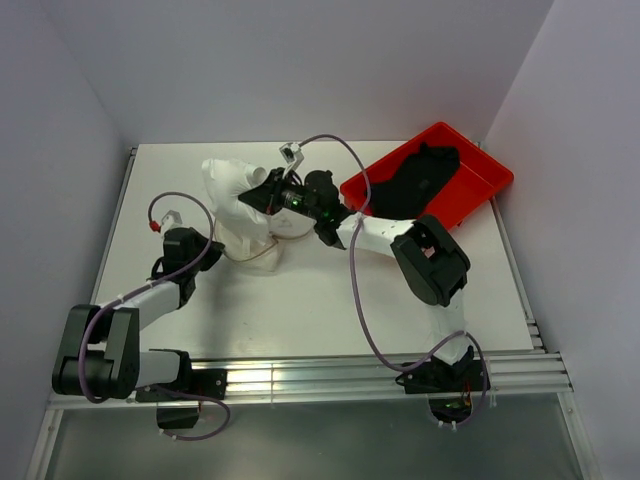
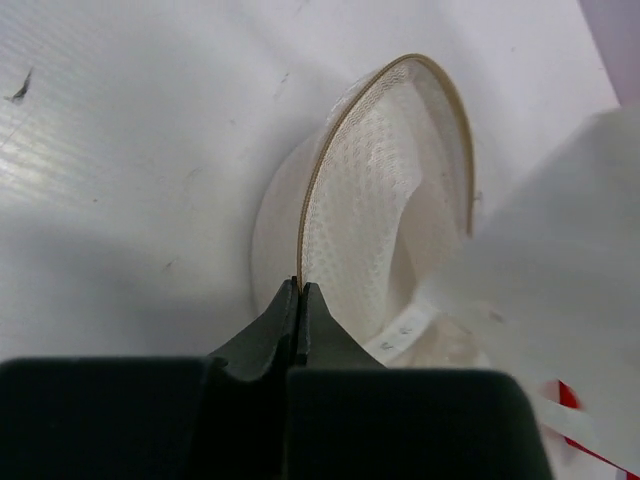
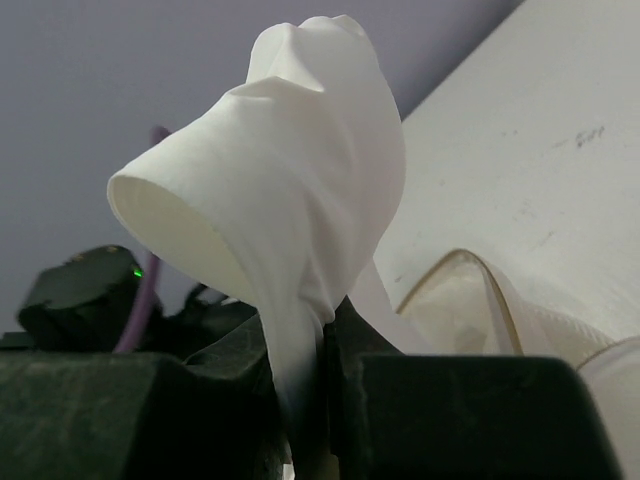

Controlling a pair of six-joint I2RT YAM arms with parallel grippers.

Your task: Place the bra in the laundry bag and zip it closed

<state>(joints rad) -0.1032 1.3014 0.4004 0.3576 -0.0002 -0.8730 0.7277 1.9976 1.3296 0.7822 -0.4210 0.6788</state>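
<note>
on the left, the left gripper (image 2: pixel 299 297) is pinched shut on the thin tan rim of the laundry bag (image 2: pixel 385 200), at the bag's near edge. i can't tell whether that edge belongs to the lid or the body. the bag sits on the tabletop (image 1: pixel 300 300), its white mesh slumped and half propped up by that pinch.

at the bag's far side the bra (image 3: pixel 290 170) is bunched up, white, with one cup ballooning. only its lower end looks to be inside the bag yet. above the bag, the right gripper (image 3: pixel 303 350) is clamped on a gathered fold of the bra's cloth. well to the right of the bag, a red tray (image 1: pixel 490 185) holds a dark thing (image 1: pixel 420 175).

both look light and floppy to me. the bra should squash easily, though its cup may spring back and a strap could snag the zip. the bag seems likely to collapse anywhere but its rim, so that looks the place to hold it.
</note>
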